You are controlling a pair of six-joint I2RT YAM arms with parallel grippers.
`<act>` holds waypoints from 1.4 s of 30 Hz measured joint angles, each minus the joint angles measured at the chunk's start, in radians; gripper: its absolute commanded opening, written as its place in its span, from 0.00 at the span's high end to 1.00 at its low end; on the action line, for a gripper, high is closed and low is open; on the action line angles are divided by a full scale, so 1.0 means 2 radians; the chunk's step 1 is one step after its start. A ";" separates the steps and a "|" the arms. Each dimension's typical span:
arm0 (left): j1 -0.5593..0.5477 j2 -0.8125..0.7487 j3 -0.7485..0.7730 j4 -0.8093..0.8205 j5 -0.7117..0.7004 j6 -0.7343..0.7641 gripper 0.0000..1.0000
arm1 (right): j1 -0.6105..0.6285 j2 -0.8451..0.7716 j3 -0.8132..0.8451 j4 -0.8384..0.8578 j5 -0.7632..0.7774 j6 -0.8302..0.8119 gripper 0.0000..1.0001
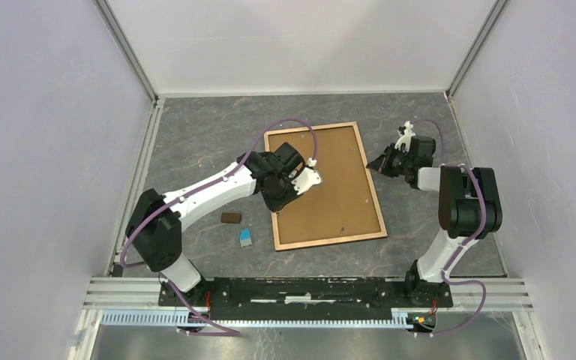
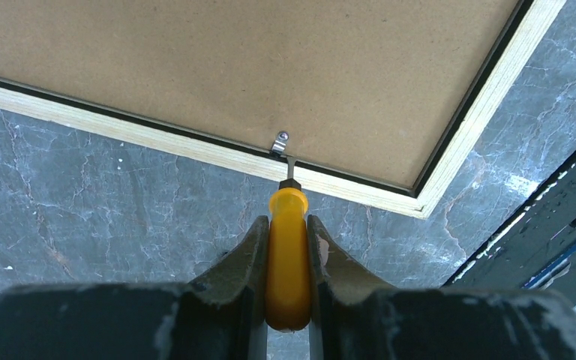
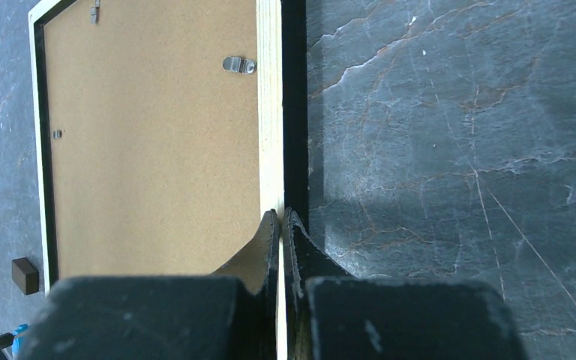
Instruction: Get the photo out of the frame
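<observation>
The frame (image 1: 328,196) lies face down on the table, brown backing board up, with a light wood rim (image 2: 157,139). The photo is hidden under the board. My left gripper (image 1: 285,191) is shut on a yellow-handled screwdriver (image 2: 288,247). The screwdriver's tip touches a metal clip (image 2: 280,142) at the frame's left edge. My right gripper (image 1: 377,163) is shut and empty, with its fingertips (image 3: 273,225) over the wood rim (image 3: 269,112) of the frame's right edge. Another clip (image 3: 239,65) shows on the board near that edge.
A small brown block (image 1: 231,218) and a small blue object (image 1: 246,238) lie on the grey marble table left of the frame. The block also shows in the right wrist view (image 3: 25,274). Walls enclose the table on three sides, and the arms' base rail (image 1: 307,289) runs along the near edge.
</observation>
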 measured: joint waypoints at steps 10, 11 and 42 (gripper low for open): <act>-0.004 0.004 0.000 0.011 -0.024 0.000 0.98 | 0.000 0.001 0.000 0.001 -0.001 0.000 1.00; -0.004 0.004 0.000 0.011 -0.027 0.000 0.98 | 0.000 0.001 0.000 0.001 -0.001 0.000 1.00; -0.054 -0.023 0.015 0.050 -0.072 0.043 0.98 | 0.000 0.003 -0.001 0.004 -0.005 0.004 1.00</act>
